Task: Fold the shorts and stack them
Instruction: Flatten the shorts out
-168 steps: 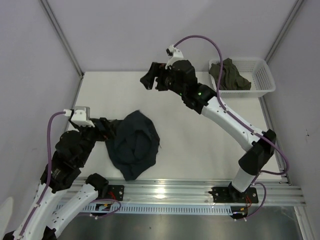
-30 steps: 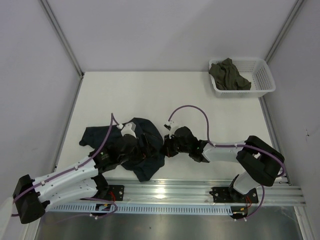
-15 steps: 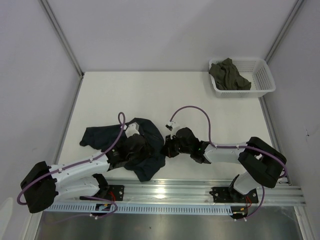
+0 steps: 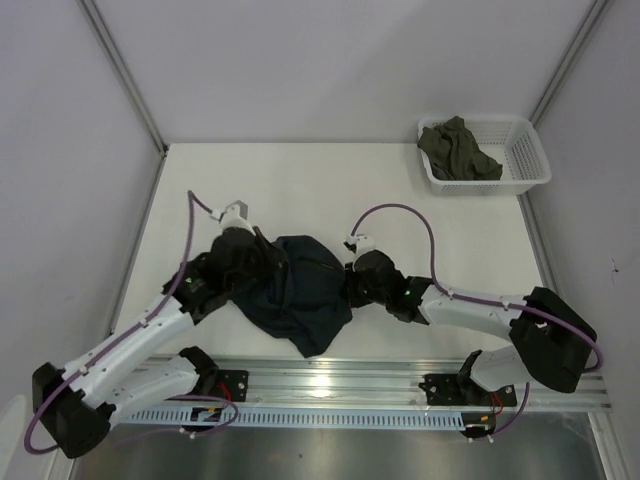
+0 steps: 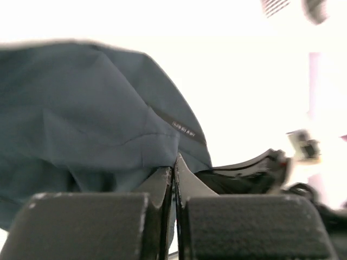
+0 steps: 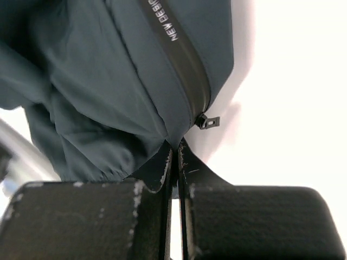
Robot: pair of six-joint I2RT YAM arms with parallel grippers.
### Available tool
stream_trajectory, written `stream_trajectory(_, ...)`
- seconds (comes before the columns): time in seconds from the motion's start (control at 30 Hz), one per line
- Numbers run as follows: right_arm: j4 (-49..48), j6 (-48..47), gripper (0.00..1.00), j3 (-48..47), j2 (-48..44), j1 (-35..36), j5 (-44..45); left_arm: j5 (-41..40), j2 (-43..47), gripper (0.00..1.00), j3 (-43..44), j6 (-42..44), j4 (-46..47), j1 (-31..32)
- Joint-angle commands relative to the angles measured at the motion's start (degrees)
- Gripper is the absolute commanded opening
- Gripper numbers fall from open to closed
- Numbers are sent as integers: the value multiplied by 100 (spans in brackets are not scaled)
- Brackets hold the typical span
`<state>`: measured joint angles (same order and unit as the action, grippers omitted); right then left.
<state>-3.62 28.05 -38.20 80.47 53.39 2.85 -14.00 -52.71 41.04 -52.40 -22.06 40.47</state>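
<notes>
Pinching opposite edges of the shorts [image 4: 300, 285], both jaws; open table [image 4: 300, 190] beyond.

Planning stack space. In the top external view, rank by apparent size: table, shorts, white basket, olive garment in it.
1. the table, clearly largest
2. the shorts and the basket: they look about alike, so left unranked
3. the olive garment, smallest

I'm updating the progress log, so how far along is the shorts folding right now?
Early stage. Done: the left gripper and right gripper are each shut on an edge of the shorts. In hand: the shorts sit bunched between them. Left: every fold, the stacking, and probably the olive garment in the basket.
</notes>
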Motion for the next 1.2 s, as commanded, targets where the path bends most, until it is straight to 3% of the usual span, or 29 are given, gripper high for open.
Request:
stream_trajectory(0.0,1328,-317,0,-566,-531,128,1524,766,322,0,1148,1010,-568,-599)
stream_trajectory(0.17,1374,-791,0,-777,-681,1126,2254,1355,95,0,2231,1610,-1273,-1426)
stream_trajectory(0.3,907,-1808,0,-978,-525,2349,2580,2145,103,0,2321,1917,-1362,-2496)
stream_trajectory(0.37,793,-2171,2,-1111,-322,2763,2335,2252,68,0,2295,2005,-1371,-2806)
stream_trajectory(0.4,810,-2312,6,-1198,-217,3069,2203,2374,33,0,2277,2084,-1362,-3077)
stream_trajectory(0.43,827,-2409,25,-1330,-15,3177,1941,2428,6,0,2260,2094,-1345,-3202)
stream_trajectory(0.47,836,-2392,35,-1366,39,3222,1756,2472,-46,0,2225,2129,-1257,-3307)
stream_trajectory(0.53,705,-2148,46,-1305,-39,3117,1378,2464,-64,0,2189,2138,-1204,-3528)
stream_trajectory(0.7,-50,-1181,54,-507,-882,2274,-160,1884,-3,0,2119,2340,-1169,-3642)
stream_trajectory(0.77,-446,-664,62,-33,-1277,1861,-539,1525,76,0,2058,2436,-1169,-3643)
stream_trajectory(0.9,-780,66,62,530,-1542,1395,-883,1023,155,0,1882,2524,-1178,-3704)
stream_trajectory(1.17,-1870,657,61,1499,-1508,964,-1374,978,261,0,1671,2621,-1072,-3976)
